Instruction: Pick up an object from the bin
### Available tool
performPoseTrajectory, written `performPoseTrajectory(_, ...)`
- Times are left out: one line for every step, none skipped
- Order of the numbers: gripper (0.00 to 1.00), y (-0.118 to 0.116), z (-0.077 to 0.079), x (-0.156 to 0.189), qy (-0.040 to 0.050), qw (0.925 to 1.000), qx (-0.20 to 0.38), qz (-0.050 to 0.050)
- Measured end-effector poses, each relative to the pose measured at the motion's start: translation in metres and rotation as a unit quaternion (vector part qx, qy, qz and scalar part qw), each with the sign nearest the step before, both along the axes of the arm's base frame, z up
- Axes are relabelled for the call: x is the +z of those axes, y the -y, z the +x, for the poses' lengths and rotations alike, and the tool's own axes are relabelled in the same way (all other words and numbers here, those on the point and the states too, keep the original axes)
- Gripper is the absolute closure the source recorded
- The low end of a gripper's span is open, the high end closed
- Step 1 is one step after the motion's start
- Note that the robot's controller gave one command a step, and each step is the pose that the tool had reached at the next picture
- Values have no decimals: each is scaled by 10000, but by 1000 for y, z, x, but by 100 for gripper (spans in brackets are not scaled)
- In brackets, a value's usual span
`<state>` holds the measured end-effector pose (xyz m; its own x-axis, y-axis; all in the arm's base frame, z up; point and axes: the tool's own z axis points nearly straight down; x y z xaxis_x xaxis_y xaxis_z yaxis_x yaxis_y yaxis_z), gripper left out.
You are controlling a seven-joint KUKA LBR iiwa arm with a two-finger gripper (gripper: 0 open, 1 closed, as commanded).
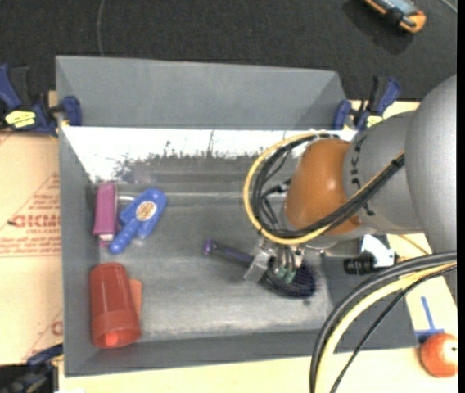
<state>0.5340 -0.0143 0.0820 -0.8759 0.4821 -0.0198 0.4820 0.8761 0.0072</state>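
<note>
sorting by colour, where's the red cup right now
The red cup lies on its side in the bin's lower left corner in the camera view, below the pink block and blue toy, far from the gripper.

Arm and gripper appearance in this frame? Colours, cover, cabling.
Arm: bulky, rounded, light grey, with dark lettering on the side. The wrist carries a glossy orange dome cover. Yellow and black cables loop around the cover; more run off lower right. Gripper: small, grey metal with dark parts.
</note>
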Motion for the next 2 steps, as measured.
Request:
performPoseTrajectory(100, 1, -3, 40, -60, 10000, 17, 3)
performPoseTrajectory(100, 1, -3, 86, -71, 10000, 27, 3)
